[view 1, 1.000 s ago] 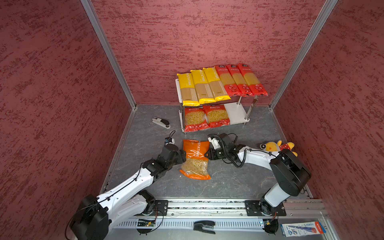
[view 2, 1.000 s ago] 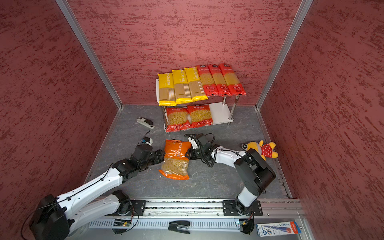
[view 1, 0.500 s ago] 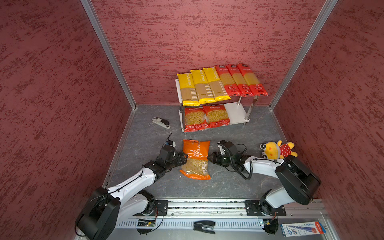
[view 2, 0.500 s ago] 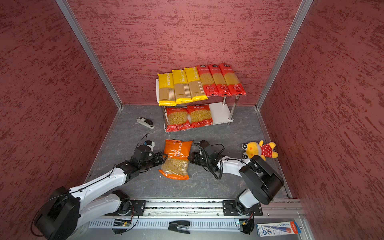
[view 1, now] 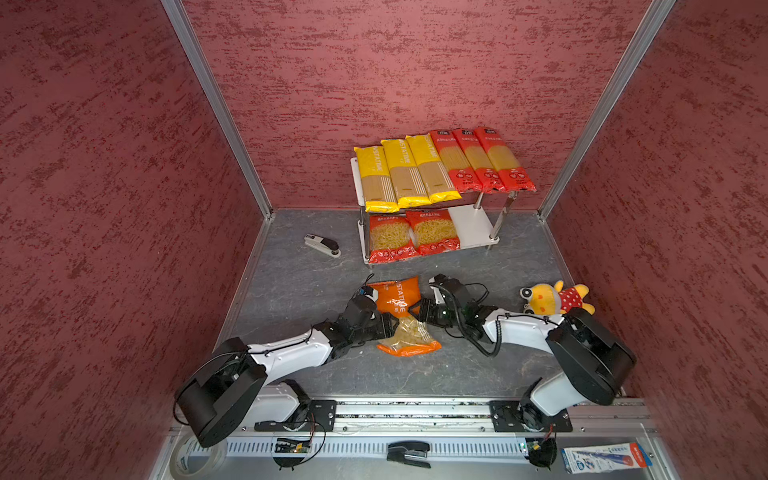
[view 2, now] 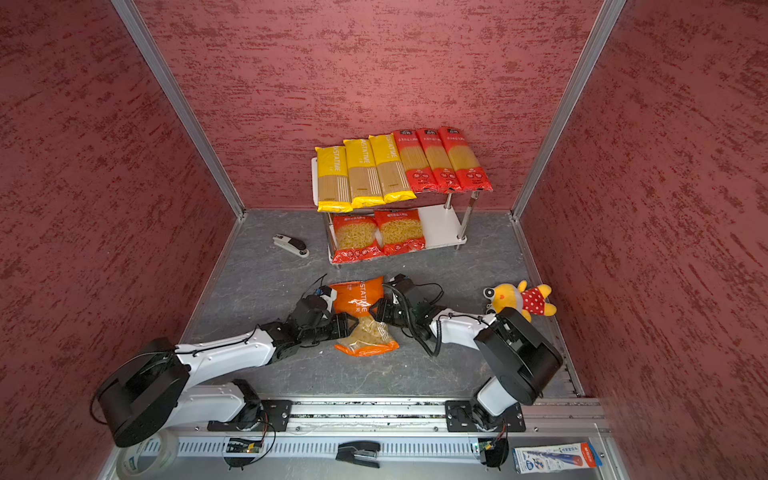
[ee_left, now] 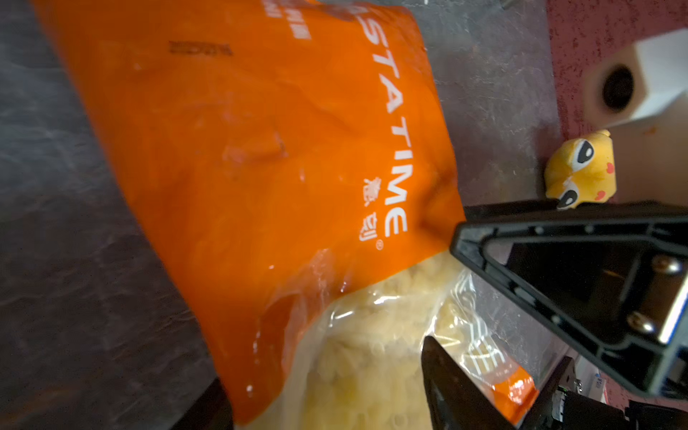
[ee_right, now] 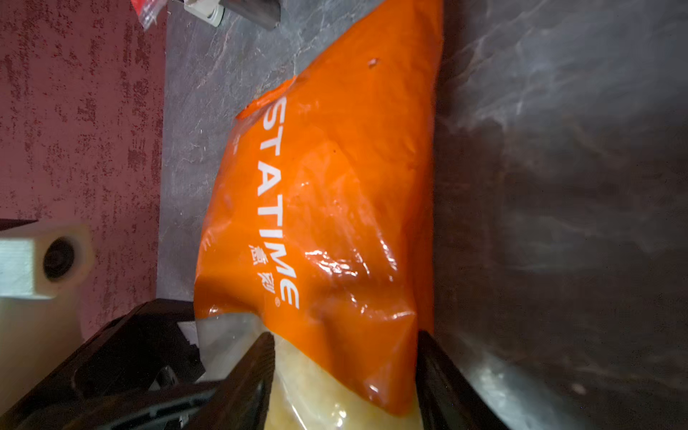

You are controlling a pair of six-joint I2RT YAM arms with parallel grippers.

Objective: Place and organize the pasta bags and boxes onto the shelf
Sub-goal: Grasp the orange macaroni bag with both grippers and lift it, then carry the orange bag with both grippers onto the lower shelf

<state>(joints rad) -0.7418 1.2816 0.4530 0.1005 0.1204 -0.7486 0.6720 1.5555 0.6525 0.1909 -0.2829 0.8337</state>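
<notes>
An orange pasta bag [view 1: 395, 299] [view 2: 357, 297] lies on the grey floor between my two arms. My left gripper [view 1: 390, 324] [ee_left: 324, 363] is part open around the bag's [ee_left: 260, 149] left edge at the clear macaroni part, with a finger on each face. My right gripper [view 1: 419, 309] [ee_right: 345, 335] straddles the bag's [ee_right: 335, 186] right edge, jaws apart, one above and one below. On the shelf [view 1: 471, 224], three yellow spaghetti packs [view 1: 403, 174] and three red ones [view 1: 478, 162] fill the top board. Two wide red bags [view 1: 411, 235] lie on the lower board's left part.
A grey stapler [view 1: 322, 245] lies left of the shelf. A yellow plush toy [view 1: 552, 297] sits by the right wall, behind my right arm. On the front rail are a black stapler [view 1: 409, 453], a tape roll [view 1: 195, 457] and a blue-white carton [view 1: 602, 457].
The left gripper has moved in onto the orange bag's left side. The left jaws have narrowed, the right jaws have widened. The bag's middle now looks pinched and its top bulges.
</notes>
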